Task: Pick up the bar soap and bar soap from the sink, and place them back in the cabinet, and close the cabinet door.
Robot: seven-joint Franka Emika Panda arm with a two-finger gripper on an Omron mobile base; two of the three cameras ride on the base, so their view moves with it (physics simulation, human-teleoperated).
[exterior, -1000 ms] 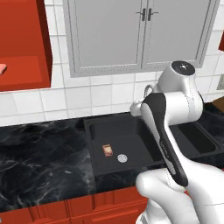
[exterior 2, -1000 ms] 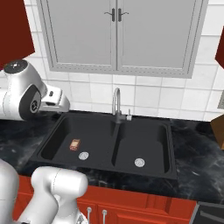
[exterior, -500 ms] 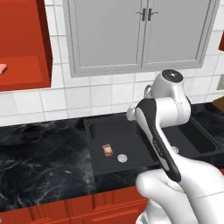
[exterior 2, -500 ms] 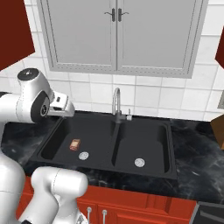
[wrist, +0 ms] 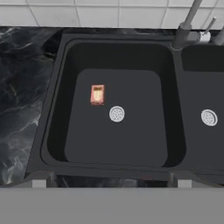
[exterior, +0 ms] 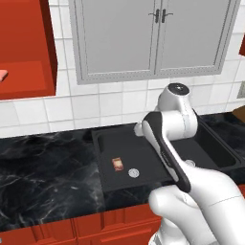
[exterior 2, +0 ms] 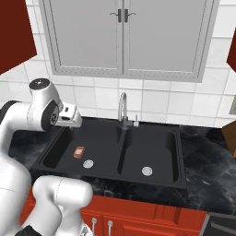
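On the floor of the sink's (wrist: 52, 131) left basin, the brown bar soap (wrist: 97, 94) is being shown lying flat with its paler face up, just left of and slightly beyond the round silver drain (wrist: 117, 114), apart from it. The same soap (exterior: 117, 164) is being seen in the left base view beside the drain (exterior: 133, 172), and again in the right base view (exterior 2: 79, 152). The salmon-pink bar soap (exterior: 3, 75) is being glimpsed at the far left edge of the left base view, resting on the shelf inside the red cabinet (exterior: 28, 76), which is standing open toward the camera. The gripper (exterior 2: 73, 120) is being held above the far left part of the sink, high over the left basin and well apart from the brown soap; nothing is being carried near it. Its jaws are apart, since the fingertips are being shown wide apart. The curved silver faucet (exterior 2: 123, 110) is being seen behind the divider between the basins, and the right basin's drain (wrist: 209, 117) is lying bare. The pale grey two-door cabinet (exterior 2: 124, 37) is being kept shut above the tiled wall.
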